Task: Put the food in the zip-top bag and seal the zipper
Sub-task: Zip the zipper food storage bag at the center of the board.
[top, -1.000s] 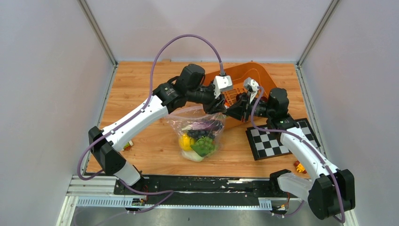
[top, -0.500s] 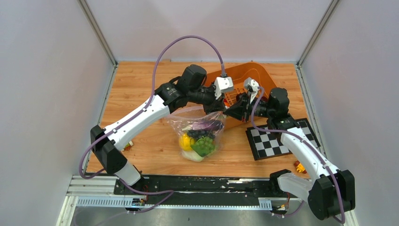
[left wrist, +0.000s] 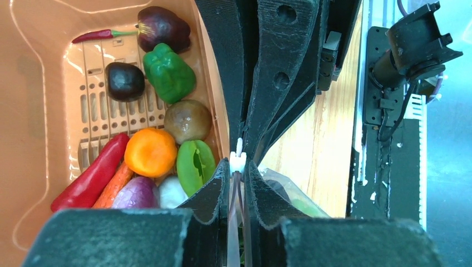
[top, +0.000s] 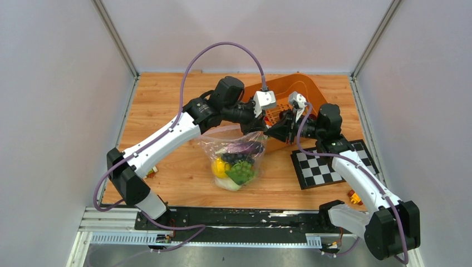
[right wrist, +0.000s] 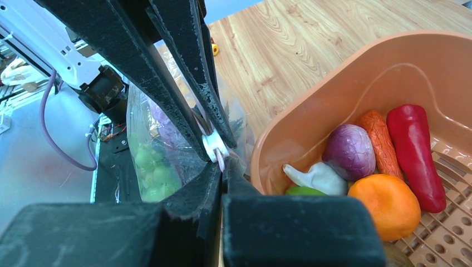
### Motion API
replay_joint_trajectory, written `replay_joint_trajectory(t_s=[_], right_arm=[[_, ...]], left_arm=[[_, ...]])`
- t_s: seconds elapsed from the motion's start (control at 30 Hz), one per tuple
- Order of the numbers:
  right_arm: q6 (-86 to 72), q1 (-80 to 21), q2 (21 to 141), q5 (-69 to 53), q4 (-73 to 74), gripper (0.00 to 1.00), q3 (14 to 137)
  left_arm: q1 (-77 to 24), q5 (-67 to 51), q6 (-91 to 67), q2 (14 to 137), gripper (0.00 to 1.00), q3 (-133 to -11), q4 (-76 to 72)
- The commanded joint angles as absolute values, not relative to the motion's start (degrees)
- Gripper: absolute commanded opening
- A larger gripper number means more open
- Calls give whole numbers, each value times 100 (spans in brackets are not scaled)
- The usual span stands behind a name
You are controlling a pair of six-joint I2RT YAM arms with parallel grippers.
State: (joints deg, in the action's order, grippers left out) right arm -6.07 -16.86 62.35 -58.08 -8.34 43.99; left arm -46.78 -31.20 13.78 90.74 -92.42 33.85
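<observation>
We judge sealing is in hand. The left gripper's (left wrist: 237,167) jaws pinch the zipper (left wrist: 234,214), and the right gripper's (right wrist: 222,167) jaws are clamped on it, both just beside the orange tub (top: 303,89). We should pull the strip taut and press evenly. The zip-top bag (top: 214,146), with food (top: 239,169) inside, lies on the tub's near side on the wooden desk (top: 161,105). Pale walls (top: 55,83) enclose it.

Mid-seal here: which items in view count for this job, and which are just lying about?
Job: clear dotted zip-top plastic bag; colourful plastic toy food inside it; pinkish press zipper strip.
Lying about: orange plastic tub holding toy vegetables; black-and-white checkerboard; yellow-red toy block.
</observation>
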Motion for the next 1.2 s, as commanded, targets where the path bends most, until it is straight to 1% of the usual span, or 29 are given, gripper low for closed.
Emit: replay_joint_trajectory(t_s=[0.0,0.2,0.53,0.73,0.77,0.8,0.83,0.93,0.97,1.03,1.1,1.17], right_arm=[[-523,-1723,6125,-5668,-822,0,4610],[-543,-1723,6086,-5601,-852,0,4581],[-547,-1723,6020,-5542,-872,0,4569],[-549,-1729,6066,-5858,-870,1,4612],[-553,-1746,6085,-5922,-861,7,4614],[-546,-1772,6089,-5961,-846,17,4622],[-535,-1801,6091,-5974,-848,25,4629],[-518,-1908,6098,-5945,-904,38,4652],[-481,-1953,6114,-5924,-901,41,4664],[-396,-2047,6123,-5846,-888,43,4682],[-399,-2111,6139,-5785,-976,44,4668],[-371,-2178,6179,-5814,-1018,42,4694]], left_arm=[[-4645,-2978,1647,8740,0,-9217,3358],[-4583,-2789,1808,8537,0,-9098,3676],[-4471,-2628,1806,8264,0,-8727,3669],[-4448,-2957,1346,7958,0,-8251,2912],[-4447,-3080,1274,7957,0,-8256,2846],[-4454,-3202,1214,7973,0,-8288,2811],[-4451,-3306,1172,8011,0,-8339,2800],[-4453,-3478,1102,8121,0,-8441,2792],[-4456,-3525,1091,8139,0,-8462,2788],[-4456,-3614,1076,8174,0,-8479,2822],[-4452,-3617,1095,8201,0,-8510,2873],[-4455,-3630,1107,8202,0,-8518,2916]])
